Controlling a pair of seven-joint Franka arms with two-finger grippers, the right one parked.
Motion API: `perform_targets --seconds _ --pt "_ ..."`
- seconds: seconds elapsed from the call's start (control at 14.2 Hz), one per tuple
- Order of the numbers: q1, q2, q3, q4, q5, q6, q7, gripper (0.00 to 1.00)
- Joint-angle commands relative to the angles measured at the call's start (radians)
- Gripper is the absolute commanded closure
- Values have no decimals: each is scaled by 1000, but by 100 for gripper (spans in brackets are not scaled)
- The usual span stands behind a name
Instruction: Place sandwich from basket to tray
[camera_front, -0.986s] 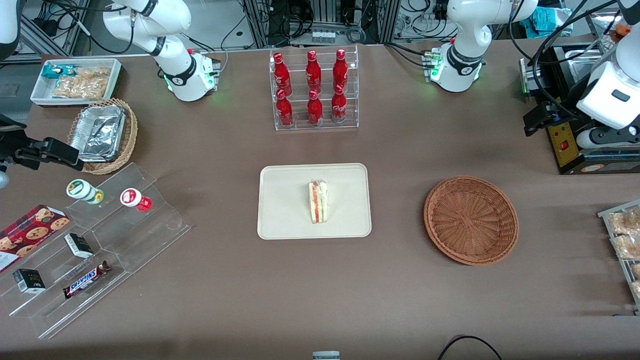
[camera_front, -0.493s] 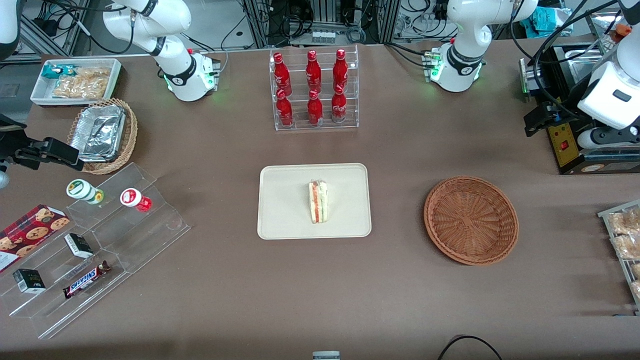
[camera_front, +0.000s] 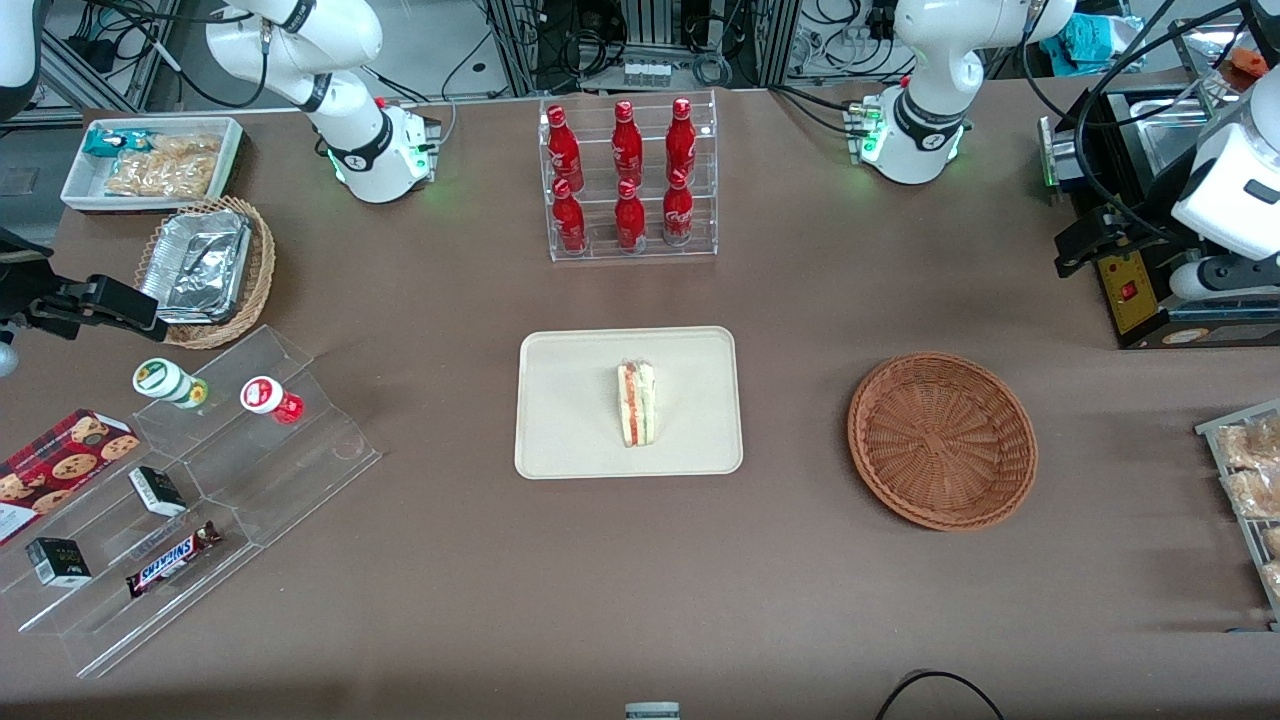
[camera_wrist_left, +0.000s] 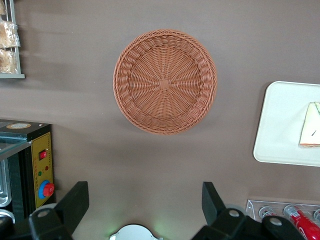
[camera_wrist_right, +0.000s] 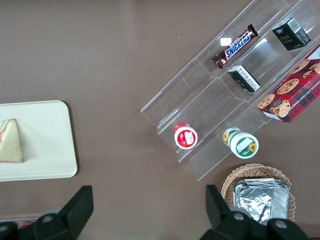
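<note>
The sandwich (camera_front: 636, 403), a pale wedge with red and green filling, lies on the cream tray (camera_front: 570, 430) at the table's middle; it also shows in the wrist views (camera_wrist_left: 311, 131) (camera_wrist_right: 10, 141). The reddish-brown wicker basket (camera_front: 942, 440) (camera_wrist_left: 165, 81) sits empty beside the tray, toward the working arm's end. My left gripper (camera_front: 1090, 240) (camera_wrist_left: 144, 200) hangs high near the black control box, farther from the front camera than the basket and well apart from it. Its fingers (camera_wrist_left: 75, 202) stand wide open with nothing between them.
A black control box (camera_front: 1140, 290) with a red button stands beside the gripper. A rack of red bottles (camera_front: 628, 180) is farther back than the tray. A snack rack (camera_front: 1245, 480) sits at the working arm's table edge. An acrylic stepped shelf (camera_front: 200, 480), foil-filled tan basket (camera_front: 205, 270) and white bin (camera_front: 150, 160) lie toward the parked arm's end.
The left arm and its gripper have drifted slightly toward the working arm's end of the table. Sandwich, tray and basket have not moved.
</note>
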Motion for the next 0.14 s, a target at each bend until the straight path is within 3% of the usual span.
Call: perform_targets --seconds 0.0,0.07 --pt "19 -4 -8 8 -16 4 8 0" --pt "19 -4 -8 8 -16 4 8 0"
